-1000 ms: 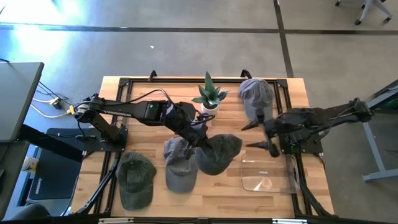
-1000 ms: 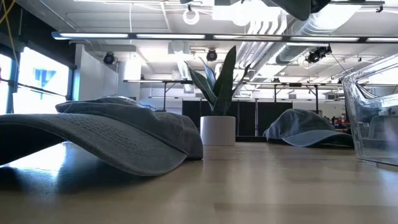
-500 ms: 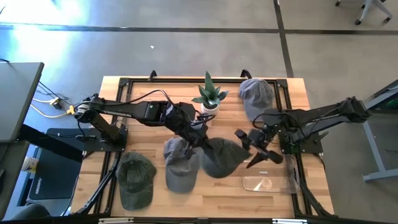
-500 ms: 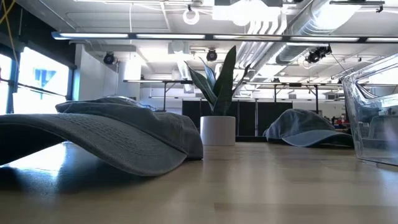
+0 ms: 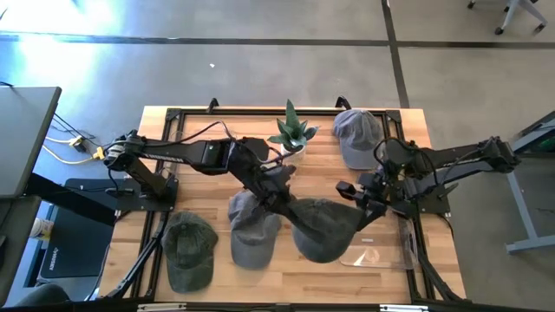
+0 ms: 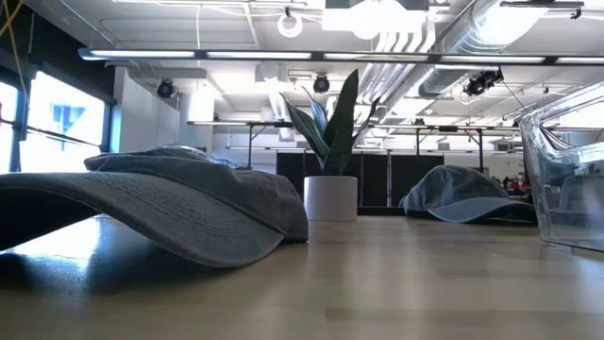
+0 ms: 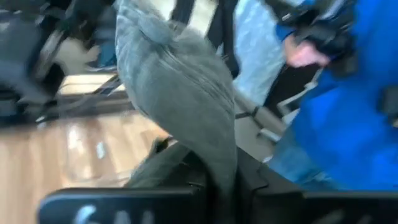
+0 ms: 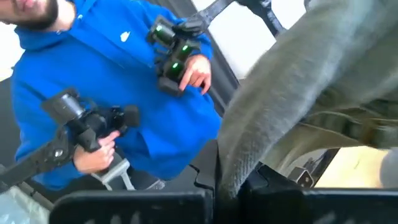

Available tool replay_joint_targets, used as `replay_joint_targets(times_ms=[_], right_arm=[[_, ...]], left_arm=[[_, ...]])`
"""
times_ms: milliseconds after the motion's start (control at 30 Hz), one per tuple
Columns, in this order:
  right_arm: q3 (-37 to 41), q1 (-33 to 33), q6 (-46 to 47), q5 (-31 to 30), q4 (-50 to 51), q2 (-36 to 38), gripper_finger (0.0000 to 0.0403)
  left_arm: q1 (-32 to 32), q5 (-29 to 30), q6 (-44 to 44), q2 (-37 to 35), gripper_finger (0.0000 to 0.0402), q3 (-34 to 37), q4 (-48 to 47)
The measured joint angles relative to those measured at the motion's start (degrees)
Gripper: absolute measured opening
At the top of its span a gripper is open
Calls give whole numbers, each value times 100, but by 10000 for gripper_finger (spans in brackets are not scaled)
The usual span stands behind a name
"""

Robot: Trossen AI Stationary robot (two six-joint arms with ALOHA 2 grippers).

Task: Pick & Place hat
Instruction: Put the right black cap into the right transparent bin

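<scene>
A grey-green hat (image 5: pixel 328 230) hangs in the air between both grippers, over the near right of the table and partly above a clear container (image 5: pixel 386 250). My left gripper (image 5: pixel 279 198) is shut on the hat's left side; the hat fills the left wrist view (image 7: pixel 180 93). My right gripper (image 5: pixel 354 198) is shut on the hat's right side; the hat also shows in the right wrist view (image 8: pixel 298 81). Neither gripper shows in the low view. My left gripper pinches an edge of the hat's cloth (image 7: pixel 219 171) between its two fingers, coming from the table's left. The hat is lifted clear and sags toward the near edge. My right gripper pinches the hat's opposite edge (image 8: pixel 233 165) between its two fingers, coming from the table's right. The cloth runs up and away from the fingers, clear of the table.
A grey hat (image 5: pixel 251 227) and a green hat (image 5: pixel 189 250) lie near the front left. A blue-grey hat (image 5: pixel 357 137) lies far right, beside a potted plant (image 5: pixel 293 134). A person in blue (image 8: pixel 93 74) holding controllers stands at the table's near side.
My left gripper has carried the hat toward the table's right and near edges, lifted clear. My right gripper has come toward the near edge to the hat and has shut from wide open onto the hat's right edge.
</scene>
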State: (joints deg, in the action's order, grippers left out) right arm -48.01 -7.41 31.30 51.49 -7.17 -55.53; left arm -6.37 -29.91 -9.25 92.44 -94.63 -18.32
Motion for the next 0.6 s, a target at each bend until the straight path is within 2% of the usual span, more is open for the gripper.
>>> replay_joint_targets(times_ms=[233, 333, 467, 600], right_arm=[[2, 72, 130, -341, -227, -2, 9], [2, 73, 124, -446, -313, -4, 5], [4, 75, 197, -565, -452, 7, 8], [6, 73, 394, -443, -449, 44, 4]], left_arm=[[288, -307, -459, 354, 174, 9, 752], [304, -395, -459, 493, 213, -2, 1212], [299, -644, -446, 782, 222, 4, 1736], [301, -1214, -455, 794, 192, 2, 1801]])
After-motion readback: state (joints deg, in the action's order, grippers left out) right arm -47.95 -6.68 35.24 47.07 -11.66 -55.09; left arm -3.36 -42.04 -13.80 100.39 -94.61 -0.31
